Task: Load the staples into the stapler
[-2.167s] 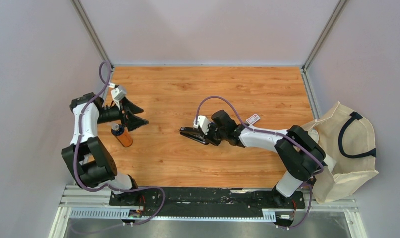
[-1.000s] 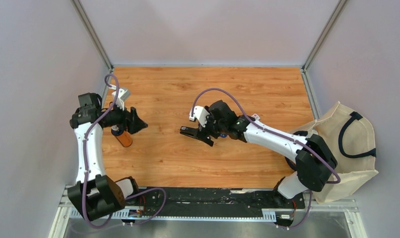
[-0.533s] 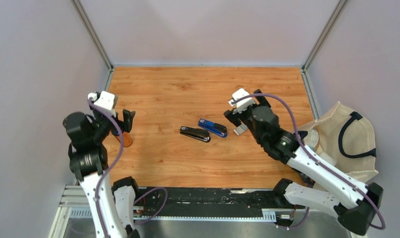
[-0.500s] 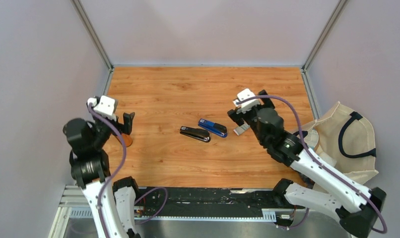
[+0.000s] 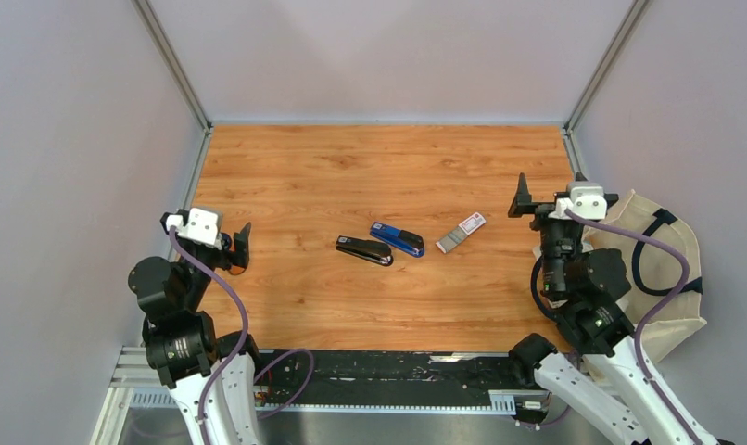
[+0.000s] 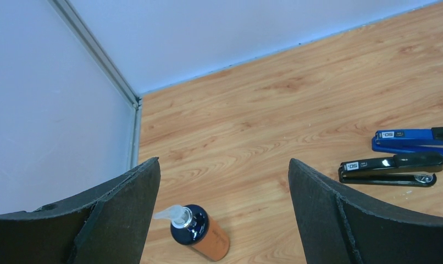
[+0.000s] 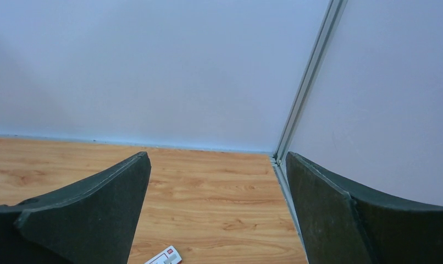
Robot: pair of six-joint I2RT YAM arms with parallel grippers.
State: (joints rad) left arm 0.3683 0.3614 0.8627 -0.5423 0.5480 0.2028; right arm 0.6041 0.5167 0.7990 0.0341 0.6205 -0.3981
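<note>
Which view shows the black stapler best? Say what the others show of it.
The left wrist view: the black stapler lies large and side-on, label visible, beside the blue stapler. The top view shows the black stapler whole but small, from above. The right wrist view misses it.

Prob. a robot lab cell: plain grey walls [image 5: 388, 56], alu frame posts [image 5: 171, 60], wood-grain tabletop [image 5: 351, 158].

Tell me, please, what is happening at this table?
Nothing is being handled right now. The left pincer and right pincer both stand open and empty, at opposite sides. A black stapler and a blue stapler lie side by side on the table, the small staple box just right of them, untouched.
</note>
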